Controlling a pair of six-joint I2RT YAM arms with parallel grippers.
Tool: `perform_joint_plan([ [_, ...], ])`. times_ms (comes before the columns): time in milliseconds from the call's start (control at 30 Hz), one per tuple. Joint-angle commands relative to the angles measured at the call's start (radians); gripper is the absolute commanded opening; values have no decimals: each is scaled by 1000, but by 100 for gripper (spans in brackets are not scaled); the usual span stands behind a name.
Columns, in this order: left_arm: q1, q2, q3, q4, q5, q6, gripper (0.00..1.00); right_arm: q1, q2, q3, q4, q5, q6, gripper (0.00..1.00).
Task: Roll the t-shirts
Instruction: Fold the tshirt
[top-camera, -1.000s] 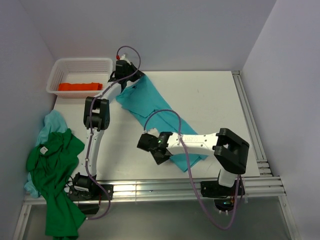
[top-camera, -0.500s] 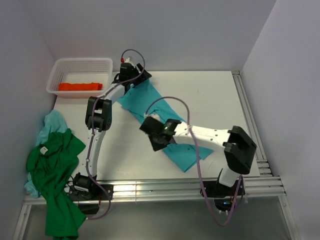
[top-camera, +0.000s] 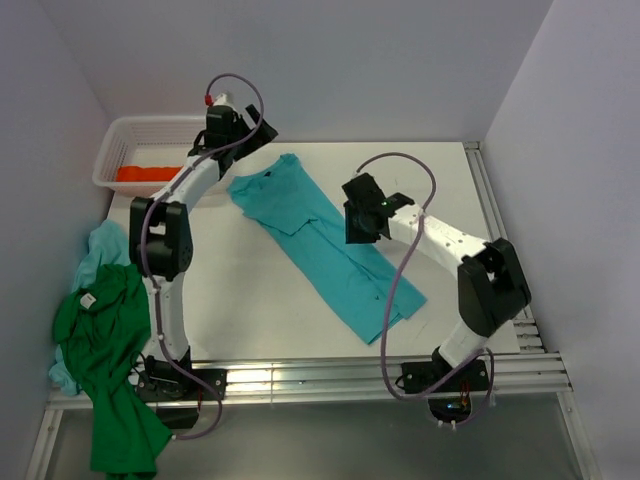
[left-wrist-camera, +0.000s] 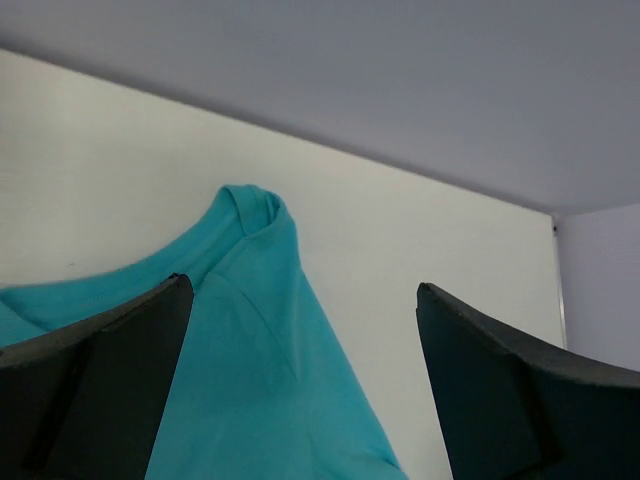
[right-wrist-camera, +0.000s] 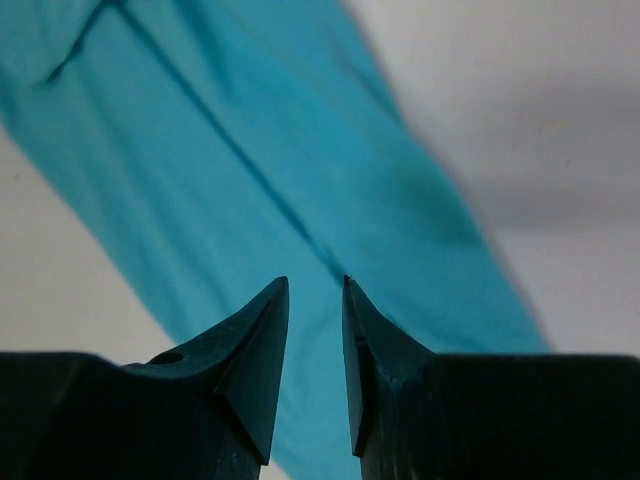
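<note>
Across the white table (top-camera: 440, 190), the turquoise short-sleeved cloth t-shirt (top-camera: 320, 245) lies folded lengthwise on a diagonal, with its collar toward the far left and its hem toward the near right. A dark green cloth t-shirt (top-camera: 105, 340) is heaped at the table's near left edge and partly covers a pale blue cloth t-shirt (top-camera: 105, 245). The white plastic mesh basket (top-camera: 130, 130) stands in the far left corner and contains a folded orange cloth t-shirt (top-camera: 145, 173).

The left gripper (top-camera: 222, 125) is raised near the basket. In its wrist view the left gripper (left-wrist-camera: 304, 295) has its fingers spread wide, holds nothing, and frames the collar end of the turquoise t-shirt (left-wrist-camera: 250, 370). The right gripper (top-camera: 358, 215) is positioned over the right-hand edge of the shirt. Seen from its wrist, the right gripper (right-wrist-camera: 315, 285) has its fingers drawn close with only a narrow gap, and no cloth is pinched between them. Turquoise fabric (right-wrist-camera: 250, 170) fills the background. The fingertips do not touch it.
</note>
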Motion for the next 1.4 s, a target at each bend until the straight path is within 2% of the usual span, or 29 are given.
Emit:
perform_joint_plan([
  [0, -10, -187, -172, -53, -103, 26, 99, -66, 89, 79, 44, -36, -63, 36],
  [133, -10, -385, -461, 31, -112, -16, 99, -125, 182, 144, 70, -34, -89, 42],
  [200, -10, -421, -576, 79, -95, -28, 99, -151, 237, 167, 70, -36, -86, 45],
  [300, -10, -447, -671, 100, -81, -40, 99, -174, 280, 198, 62, -34, -86, 47],
  [400, -10, -438, -731, 113, -83, -49, 98, -185, 310, 210, 61, -49, -94, 50],
  [567, -11, -387, -770, 146, -98, -77, 98, -194, 336, 184, 99, -89, -91, 50],
  [733, -10, -338, -767, 168, -103, -92, 97, -200, 366, 175, 114, -102, -80, 45],
  [900, -7, -304, -753, 176, -111, -95, 93, -200, 380, 173, 119, -103, -77, 38],
  [1000, -2, -275, -738, 191, -117, -91, 82, -200, 390, 178, 116, -103, -74, 33],
  [1033, -1, -264, -729, 199, -114, -86, 75, -200, 390, 173, 120, -103, -71, 32],
  [1067, 1, -254, -713, 208, -103, -76, 62, -202, 390, 173, 121, -103, -71, 29],
  [1200, 1, -177, -660, 188, -111, -56, 57, -197, 390, 159, 121, -91, -66, 20],
  [1233, 1, -166, -649, 192, -106, -54, 56, -197, 388, 156, 119, -92, -65, 11],
  [1333, 1, -120, -623, 196, -88, -46, 41, -195, 379, 144, 116, -95, -55, 0],
  [1367, 1, -108, -606, 196, -74, -45, 32, -194, 367, 138, 116, -92, -52, 0],
])
